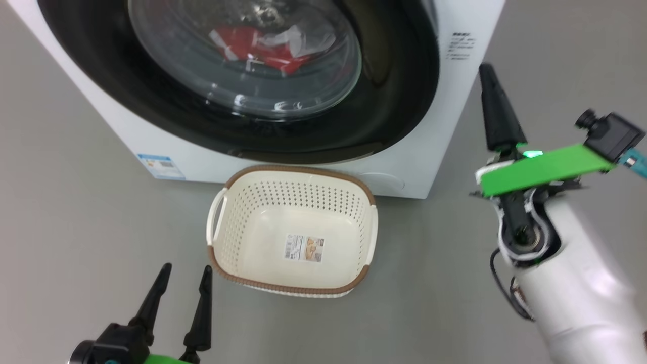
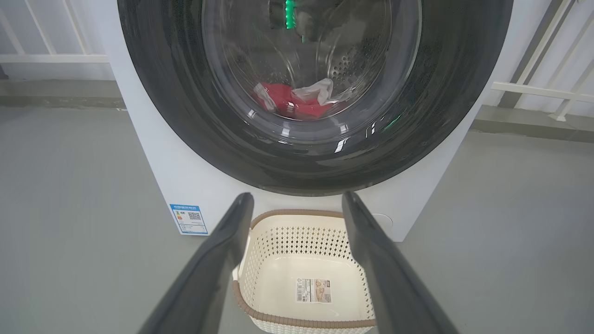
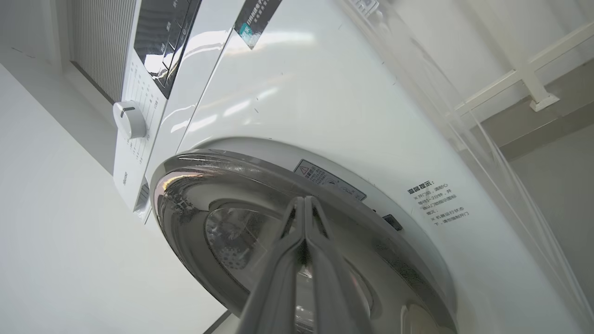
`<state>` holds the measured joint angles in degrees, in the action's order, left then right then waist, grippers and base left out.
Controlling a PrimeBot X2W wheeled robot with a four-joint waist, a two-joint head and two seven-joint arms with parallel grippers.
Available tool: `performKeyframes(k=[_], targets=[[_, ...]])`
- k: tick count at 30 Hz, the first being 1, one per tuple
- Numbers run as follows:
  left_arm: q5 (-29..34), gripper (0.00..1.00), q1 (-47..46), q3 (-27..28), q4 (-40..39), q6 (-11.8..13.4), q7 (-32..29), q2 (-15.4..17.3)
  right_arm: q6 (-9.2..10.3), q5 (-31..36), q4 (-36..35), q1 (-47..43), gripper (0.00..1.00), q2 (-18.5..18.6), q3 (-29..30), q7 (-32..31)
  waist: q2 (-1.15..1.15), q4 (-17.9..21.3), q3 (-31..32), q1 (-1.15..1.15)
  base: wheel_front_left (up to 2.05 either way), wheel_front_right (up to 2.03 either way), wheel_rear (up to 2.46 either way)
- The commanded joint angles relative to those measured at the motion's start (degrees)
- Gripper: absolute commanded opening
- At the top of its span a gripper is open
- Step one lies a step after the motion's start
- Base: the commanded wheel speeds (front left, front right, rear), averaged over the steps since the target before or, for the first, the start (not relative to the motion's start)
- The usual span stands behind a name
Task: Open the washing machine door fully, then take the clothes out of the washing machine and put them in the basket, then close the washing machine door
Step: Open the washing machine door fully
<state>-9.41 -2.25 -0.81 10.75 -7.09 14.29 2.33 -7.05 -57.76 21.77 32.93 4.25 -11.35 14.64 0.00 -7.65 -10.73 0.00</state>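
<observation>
Two long dark fingers of the left gripper (image 1: 186, 268) stand spread apart at the lower left of the head view, grasping nothing, poised above the grey floor (image 1: 60, 202) just beside the basket (image 1: 303, 169). In the left wrist view these fingers frame the basket (image 2: 301, 241), which sits on the floor touching or nearly touching the foot of the washing machine (image 1: 419, 162). It holds no garment; a paper label (image 1: 304, 248) lies on its bottom. The washing machine door (image 1: 399, 91) looks shut against the white front, its glossy black rim around the bulging glass. Through that glass the clothes (image 1: 252, 45) lie in the drum, red fabric with a white piece on top, as the left wrist view also shows (image 2: 287, 99). The right gripper (image 1: 487, 71) is raised near the machine's right front edge, its fingers clenched together on nothing. In the right wrist view its tip (image 3: 305, 199) lies over the door rim (image 3: 185, 185), below a white control knob (image 3: 130, 119).
</observation>
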Motion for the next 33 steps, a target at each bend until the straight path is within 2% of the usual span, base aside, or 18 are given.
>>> performKeyframes(k=[1,6,14,21,26,33], targets=[[-0.8,1.0,-2.1,1.4,-0.9,-0.2,0.7,0.5,-0.44,-3.4,-1.5,2.4,0.0,0.6,-1.9,0.2,0.0,-1.6,-1.7,0.0,0.0,0.0,0.0],[-1.3,1.0,-3.2,0.6,-0.5,-0.2,0.7,0.5,-0.44,-15.5,-2.7,6.3,0.0,4.5,-3.4,-2.0,0.0,-2.7,-3.0,0.0,0.0,0.0,0.0],[-1.8,1.0,-4.5,-0.4,-0.1,-0.3,0.7,0.5,-0.44,-28.6,-3.5,9.8,0.0,9.2,-3.0,-9.1,0.0,-3.7,-4.4,0.0,0.0,0.0,0.0],[-2.0,1.0,-5.4,-1.2,0.3,-0.3,0.7,0.5,-0.44,-34.7,-0.9,13.0,0.0,11.3,-2.2,-17.6,0.0,-4.4,-5.3,0.0,0.0,0.0,0.0],[-2.3,1.0,-6.1,-1.8,0.5,-0.4,0.7,0.5,-0.44,-38.9,2.6,16.5,0.0,11.9,-0.7,-25.9,0.0,-5.1,-6.5,0.0,0.0,0.0,0.0],[-2.8,1.0,-6.9,-2.3,0.7,-0.4,0.7,0.5,-0.44,-40.2,6.8,20.1,0.0,12.4,-0.1,-32.9,0.0,-5.9,-7.5,0.0,0.0,0.0,0.0]])
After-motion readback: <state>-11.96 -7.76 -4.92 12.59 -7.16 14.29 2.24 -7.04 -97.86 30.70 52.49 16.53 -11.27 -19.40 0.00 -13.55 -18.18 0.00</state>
